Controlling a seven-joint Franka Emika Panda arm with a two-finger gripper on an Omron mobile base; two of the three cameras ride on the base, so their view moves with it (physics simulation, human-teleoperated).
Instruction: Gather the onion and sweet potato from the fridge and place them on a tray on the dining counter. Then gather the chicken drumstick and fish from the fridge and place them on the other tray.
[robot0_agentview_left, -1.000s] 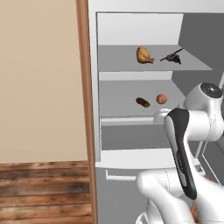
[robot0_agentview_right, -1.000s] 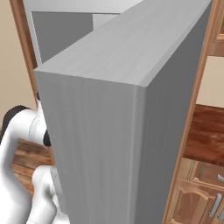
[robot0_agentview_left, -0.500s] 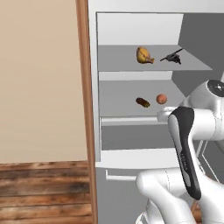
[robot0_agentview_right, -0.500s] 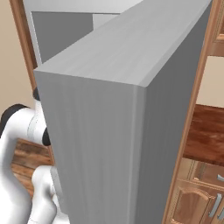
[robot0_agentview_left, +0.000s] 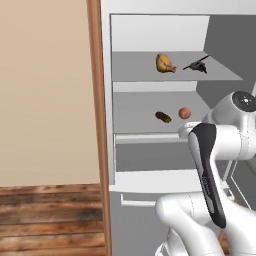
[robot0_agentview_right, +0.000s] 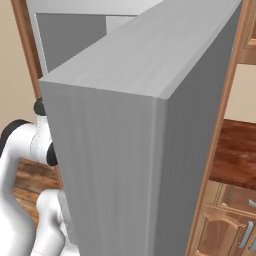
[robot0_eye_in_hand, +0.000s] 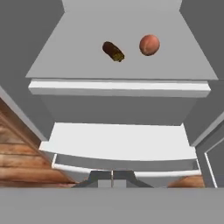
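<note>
Fridge (robot0_agentview_left: 150, 30): open, white inside with grey shelves, taking up the centre and right of the left base view.
Onion (robot0_eye_in_hand: 149, 44): upper right of the hand view, on the middle shelf.
Sweet potato (robot0_eye_in_hand: 113, 51): just left of the onion, apart from it, same shelf.
Chicken drumstick (robot0_agentview_left: 165, 63): on the shelf above, upper centre of the left base view.
Fish (robot0_agentview_left: 197, 65): dark, right of the drumstick.
Gripper (robot0_eye_in_hand: 112, 178): bottom centre of the hand view, jaws clenched together, grasping nothing.
Fridge door (robot0_agentview_right: 150, 125): grey slab across the right base view.
</note>
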